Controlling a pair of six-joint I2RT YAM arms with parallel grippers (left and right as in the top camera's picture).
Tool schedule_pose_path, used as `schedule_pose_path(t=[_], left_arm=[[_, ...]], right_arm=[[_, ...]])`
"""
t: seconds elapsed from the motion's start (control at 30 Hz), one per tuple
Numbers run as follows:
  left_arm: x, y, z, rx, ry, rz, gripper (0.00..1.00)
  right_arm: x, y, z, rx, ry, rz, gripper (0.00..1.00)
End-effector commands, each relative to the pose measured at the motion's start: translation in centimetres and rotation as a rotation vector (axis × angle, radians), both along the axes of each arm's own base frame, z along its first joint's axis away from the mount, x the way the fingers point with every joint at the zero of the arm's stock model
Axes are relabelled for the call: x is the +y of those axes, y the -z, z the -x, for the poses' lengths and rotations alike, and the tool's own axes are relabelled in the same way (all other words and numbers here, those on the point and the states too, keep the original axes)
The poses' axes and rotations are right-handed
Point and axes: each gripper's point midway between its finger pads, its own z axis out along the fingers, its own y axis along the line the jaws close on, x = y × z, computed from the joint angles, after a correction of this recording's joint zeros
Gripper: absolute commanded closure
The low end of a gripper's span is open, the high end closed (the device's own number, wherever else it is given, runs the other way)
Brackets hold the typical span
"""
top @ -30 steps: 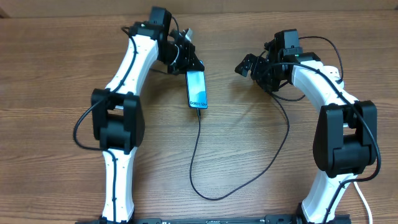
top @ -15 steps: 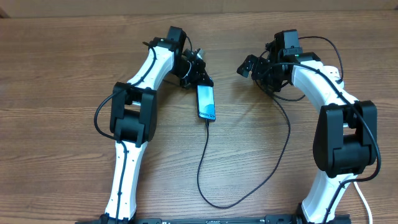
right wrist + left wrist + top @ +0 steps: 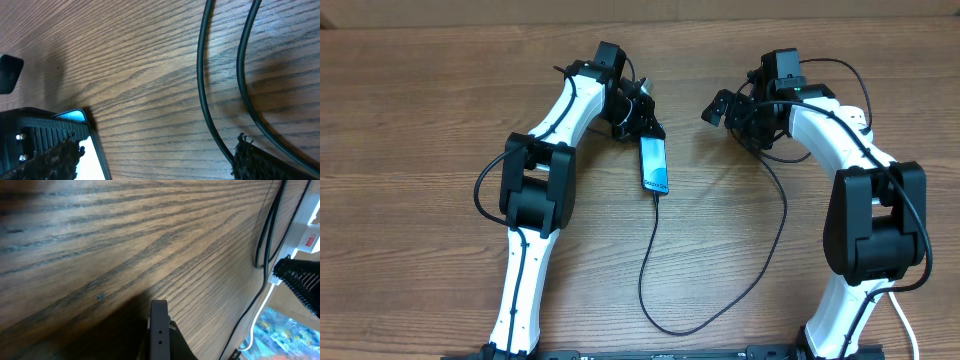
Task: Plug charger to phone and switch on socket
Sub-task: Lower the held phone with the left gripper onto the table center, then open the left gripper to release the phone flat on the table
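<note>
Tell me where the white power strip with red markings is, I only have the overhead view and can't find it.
Observer: The left wrist view shows the white power strip with a red marking at its right edge.
Operator: Is the right gripper open?
Observer: Yes, its wrist view shows the fingers wide apart.
Operator: Is the left gripper holding anything?
Observer: Its wrist view shows the slim blue-screened smartphone, dark end on, between the fingers.

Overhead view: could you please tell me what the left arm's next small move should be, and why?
Probably open the left gripper and release the phone. It seems to lie flat on the table, the charger tip already looks seated in its near end, and only the socket switch likely remains.
</note>
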Motion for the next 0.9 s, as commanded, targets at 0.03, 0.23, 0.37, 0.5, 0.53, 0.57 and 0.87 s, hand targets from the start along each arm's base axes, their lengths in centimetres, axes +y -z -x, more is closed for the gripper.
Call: schedule_pose_path(t=[0.03,0.23,0.37,0.5,0.53,0.57,0.87], left_arm=[[1.07,1.10,-0.63,-0.015,-0.041,-0.111,0.96],[1.00,1.01,-0.56,-0.009,-0.043,-0.103,0.93],[1.06,1.03,-0.43,-0.002,-0.042,-0.105,0.90],[1.13,1.07,-0.22,0.007,-0.042,-0.109,0.85],[1.13,1.07,-0.22,0.007,-0.042,-0.109,0.83],[1.13,1.07,-0.23,0.007,-0.042,-0.109,0.82],[1.16,1.08,-0.13,0.012,-0.041,-0.110,0.69]], right_arm=[[0.13,-0.84,-0.63,-0.028,-0.004,0.008,0.00],[0.12,-0.81,-0.56,-0.026,-0.004,0.008,0.00],[0.12,-0.81,-0.56,-0.025,-0.004,0.008,0.00],[0.12,-0.81,-0.56,-0.025,-0.004,0.008,0.00],[0.12,-0.81,-0.56,-0.025,-0.004,0.008,0.00],[0.12,-0.81,-0.56,-0.025,-0.004,0.008,0.00],[0.12,-0.81,-0.55,-0.025,-0.004,0.008,0.00]])
